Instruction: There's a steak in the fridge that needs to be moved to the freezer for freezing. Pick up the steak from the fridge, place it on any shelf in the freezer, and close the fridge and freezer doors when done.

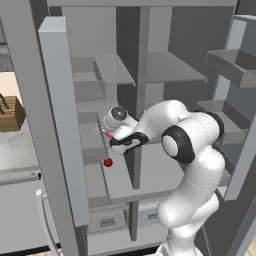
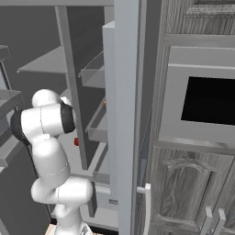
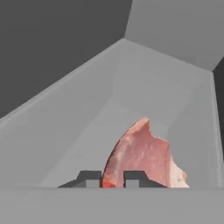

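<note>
The steak (image 3: 144, 157) is pinched right between the two dark finger tips of the gripper (image 3: 113, 178) in the hand view, standing up on edge with its pink slab rising away from the claw and its paler edge off to the right. So the claw is squeezed nearly all the way closed and it's got hold of the meat (only a thin sliver of gap, filled by the steak). Around it sits a plain grey bin (image 3: 78, 109) with sloping walls, steak near the middle of its floor. From the left base view the gripper (image 1: 111, 137) reaches into the shelves on the left half of the tall grey unit, just above a small red ball (image 1: 107, 162) near a shelf's front edge. Both doors (image 1: 62, 115) hang wide open.
</note>
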Robot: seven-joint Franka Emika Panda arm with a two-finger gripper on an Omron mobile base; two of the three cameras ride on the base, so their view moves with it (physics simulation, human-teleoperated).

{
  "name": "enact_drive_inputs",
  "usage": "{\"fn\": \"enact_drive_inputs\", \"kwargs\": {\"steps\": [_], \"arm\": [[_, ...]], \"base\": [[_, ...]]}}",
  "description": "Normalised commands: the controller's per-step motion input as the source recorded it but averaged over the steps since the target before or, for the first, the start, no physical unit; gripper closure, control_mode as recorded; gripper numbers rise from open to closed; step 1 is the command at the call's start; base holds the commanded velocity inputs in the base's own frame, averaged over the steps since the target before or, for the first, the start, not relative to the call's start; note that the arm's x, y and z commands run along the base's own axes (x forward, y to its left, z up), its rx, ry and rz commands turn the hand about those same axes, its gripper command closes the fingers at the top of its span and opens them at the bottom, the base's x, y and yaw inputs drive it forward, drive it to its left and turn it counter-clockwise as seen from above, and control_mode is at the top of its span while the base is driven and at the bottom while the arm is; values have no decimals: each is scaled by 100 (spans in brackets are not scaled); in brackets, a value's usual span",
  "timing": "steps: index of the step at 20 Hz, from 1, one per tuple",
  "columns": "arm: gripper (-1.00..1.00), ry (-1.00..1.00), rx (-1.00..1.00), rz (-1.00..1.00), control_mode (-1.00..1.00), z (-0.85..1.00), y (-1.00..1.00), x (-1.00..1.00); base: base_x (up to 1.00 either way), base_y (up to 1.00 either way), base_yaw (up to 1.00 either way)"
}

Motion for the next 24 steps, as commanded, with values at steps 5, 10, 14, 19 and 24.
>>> {"fn": "enact_drive_inputs", "kwargs": {"steps": [5,10,14,19,24], "arm": [[100,-5,4,-8,-100,79,-1,-86],[100,0,0,-7,-100,100,-2,-67],[100,2,0,-10,-100,100,-7,-51],[100,8,0,-9,-100,99,-6,-30],[100,17,0,-6,-100,100,-27,-26]], "base": [[0,0,0],[0,0,0],[0,0,0],[0,0,0],[0,0,0]]}}
